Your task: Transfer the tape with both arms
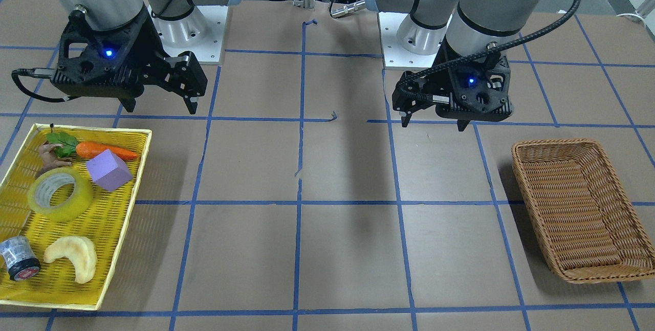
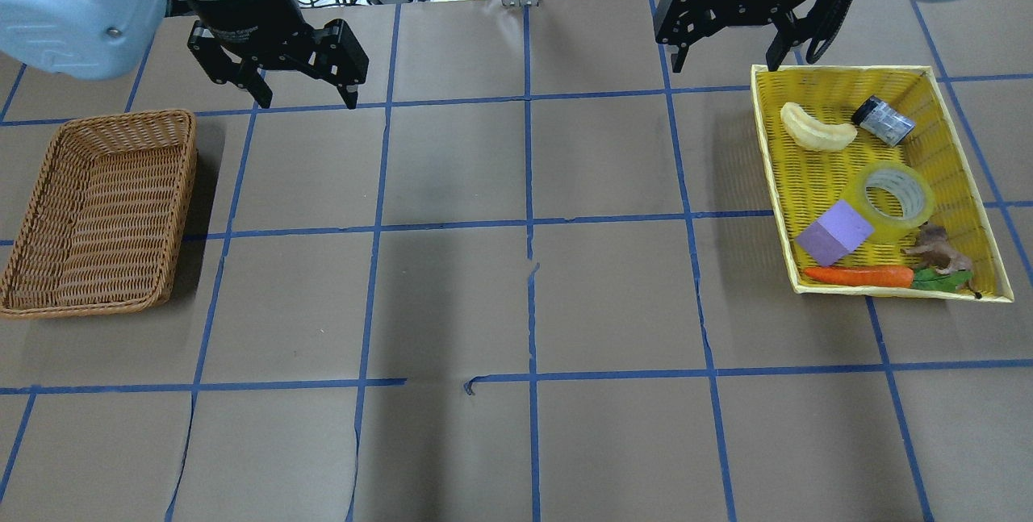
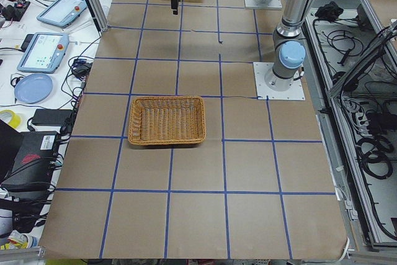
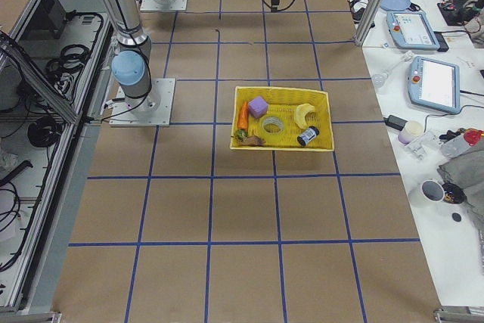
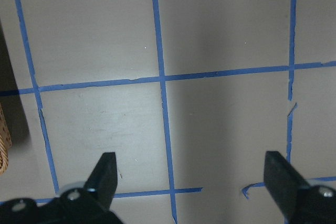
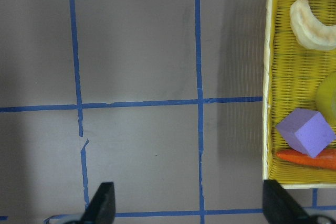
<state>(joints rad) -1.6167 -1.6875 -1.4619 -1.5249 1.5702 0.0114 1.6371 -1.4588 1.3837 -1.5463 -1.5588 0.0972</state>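
1. Tape, a wide roll of translucent yellow packing tape with a whitish core (image 1: 60,194), lies in a yellow woven plastic tray (image 1: 105,228) with its hole facing mostly upward.
2. The roll sits just beside a purple foam cube (image 1: 108,169). It lies between a small brown animal figure (image 1: 50,156) and a pale crescent-shaped piece (image 1: 73,257).
3. An orange toy carrot with green leaves (image 1: 105,150) lies along the tray's edge nearest the robot. A small grey cylinder with a black-and-red end (image 1: 18,258) lies at the tray's far end, near the crescent.
4. The right tool (image 1: 161,106) hangs above the brown paper surface with its blue tape grid (image 1: 337,228), near the tray's robot-side edge. Its fingers are spread wide, released, well apart from the roll.
5. The left tool (image 1: 434,122) hangs over the surface on the other side, its fingers likewise spread and gripping nothing.
6. A brown wicker basket (image 1: 575,208) rests on the surface near the left tool, well apart from the tray.
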